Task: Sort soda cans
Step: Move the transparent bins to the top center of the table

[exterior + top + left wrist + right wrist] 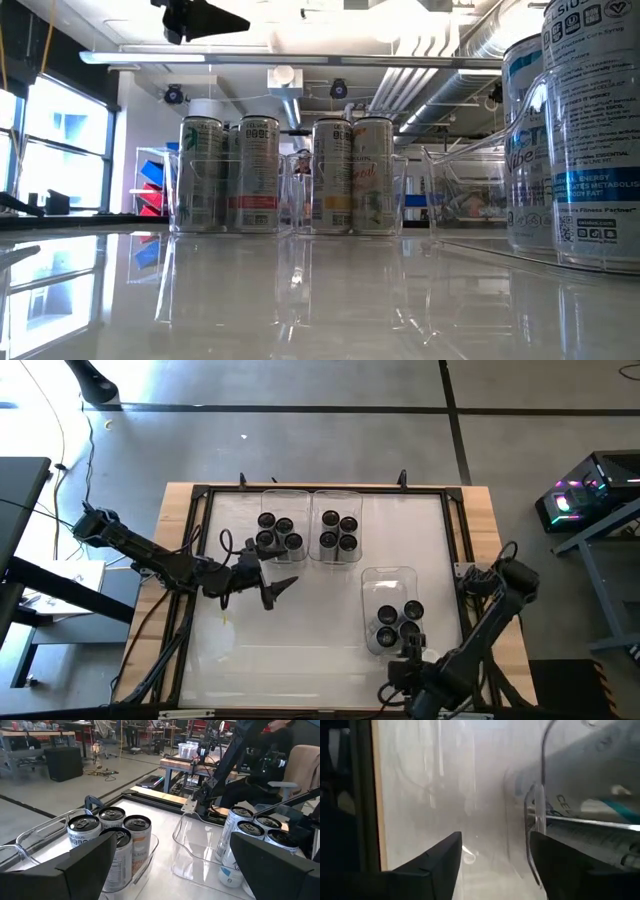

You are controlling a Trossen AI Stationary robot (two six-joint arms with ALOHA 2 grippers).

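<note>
Three clear bins on the white table: far-left bin holds four soda cans, far-middle bin holds four cans, right bin holds four cans at its near end. Left gripper hovers just near of the far-left bin, jaws wide, nothing between them. Right gripper sits at the near end of the right bin, jaws partly apart astride the bin's clear wall, can right beside; can't tell if it grips anything.
</note>
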